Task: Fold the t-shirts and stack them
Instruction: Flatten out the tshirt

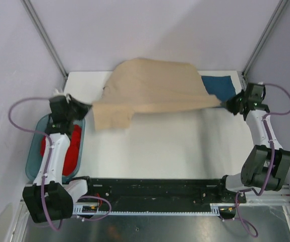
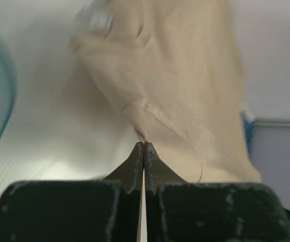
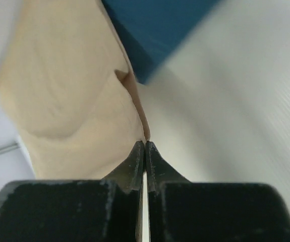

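- The tan t-shirt (image 1: 155, 85) hangs stretched between the two arms over the far half of the white table (image 1: 160, 151). Its upper part bulges toward the back wall, and one sleeve droops at the left end.
- The left gripper (image 1: 87, 107) pinches the left edge of the shirt. In the left wrist view its fingers (image 2: 134, 164) are pressed together on a fold of tan cloth (image 2: 175, 75).
- The right gripper (image 1: 225, 104) pinches the right edge. In the right wrist view its jaws meet on a thin ridge of the tan cloth (image 3: 69, 91).
- The dark teal-blue t-shirt (image 1: 218, 86) lies flat at the far right corner of the table, partly behind the raised tan one.
- The red t-shirt (image 1: 74, 146) lies bunched in a translucent teal bin (image 1: 36, 151) at the left, under the left arm.
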Controlling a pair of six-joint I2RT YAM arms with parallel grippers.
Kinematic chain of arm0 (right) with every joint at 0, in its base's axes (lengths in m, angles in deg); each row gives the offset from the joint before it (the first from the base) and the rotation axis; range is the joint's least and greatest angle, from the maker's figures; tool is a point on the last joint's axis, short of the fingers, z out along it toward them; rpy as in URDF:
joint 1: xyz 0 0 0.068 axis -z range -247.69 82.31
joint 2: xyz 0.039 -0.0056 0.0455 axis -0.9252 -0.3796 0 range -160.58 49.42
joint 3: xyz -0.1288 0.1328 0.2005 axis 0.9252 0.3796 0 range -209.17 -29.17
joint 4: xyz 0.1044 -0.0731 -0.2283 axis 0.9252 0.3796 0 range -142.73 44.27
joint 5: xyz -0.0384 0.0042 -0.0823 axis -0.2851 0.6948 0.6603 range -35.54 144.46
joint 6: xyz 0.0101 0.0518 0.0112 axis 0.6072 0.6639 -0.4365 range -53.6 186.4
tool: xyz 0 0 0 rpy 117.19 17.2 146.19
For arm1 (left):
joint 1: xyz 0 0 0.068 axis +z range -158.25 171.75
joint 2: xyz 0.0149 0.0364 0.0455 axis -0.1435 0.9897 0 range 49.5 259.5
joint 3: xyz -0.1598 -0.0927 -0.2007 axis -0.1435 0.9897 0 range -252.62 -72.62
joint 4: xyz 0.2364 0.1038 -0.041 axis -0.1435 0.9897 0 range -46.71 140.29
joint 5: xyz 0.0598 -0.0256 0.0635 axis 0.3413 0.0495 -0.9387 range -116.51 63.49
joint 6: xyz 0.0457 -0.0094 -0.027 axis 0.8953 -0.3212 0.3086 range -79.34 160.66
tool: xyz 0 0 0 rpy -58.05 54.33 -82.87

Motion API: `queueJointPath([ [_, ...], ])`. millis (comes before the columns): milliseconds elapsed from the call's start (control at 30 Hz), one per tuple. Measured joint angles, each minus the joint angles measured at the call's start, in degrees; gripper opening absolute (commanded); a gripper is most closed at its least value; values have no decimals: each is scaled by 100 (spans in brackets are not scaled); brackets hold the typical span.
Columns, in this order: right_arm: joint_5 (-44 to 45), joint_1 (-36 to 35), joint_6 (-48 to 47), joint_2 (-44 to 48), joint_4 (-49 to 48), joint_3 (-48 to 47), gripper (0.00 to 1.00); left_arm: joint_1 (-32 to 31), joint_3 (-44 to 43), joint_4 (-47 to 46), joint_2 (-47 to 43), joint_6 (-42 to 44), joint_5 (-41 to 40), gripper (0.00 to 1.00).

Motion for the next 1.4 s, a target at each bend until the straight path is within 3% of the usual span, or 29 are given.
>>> queueJointPath([
  [133, 66, 2, -275, -55, 291, 903, 0, 11, 1593, 367, -334, 61, 0, 0],
  [300, 269, 0, -518, -151, 533, 1469, 0, 2, 2435, 713, -608, 179, -7, 0],
  [733, 721, -33, -892, 184, 925, 1974, 0, -31, 2522, 1853, -1506, 452, -234, 0],
  [1000, 833, 31, -911, 643, 1340, 2046, 0, -39, 2498, 2608, -2140, 24, -492, 0],
  [1100, 798, -2, -911, 656, 1314, 2046, 0, -42, 2304, 2684, -1777, 15, -501, 0],
  [1267, 651, -85, -901, 369, 1010, 2037, 0, -46, 1191, 2533, -334, 315, -549, 1],
  [1333, 577, -127, -870, 116, 861, 1989, 0, -72, 664, 2356, 179, 466, -551, 9],
  [1400, 518, -197, -839, -164, 732, 1882, 0, -114, 184, 2138, 651, 625, -549, 28],
])
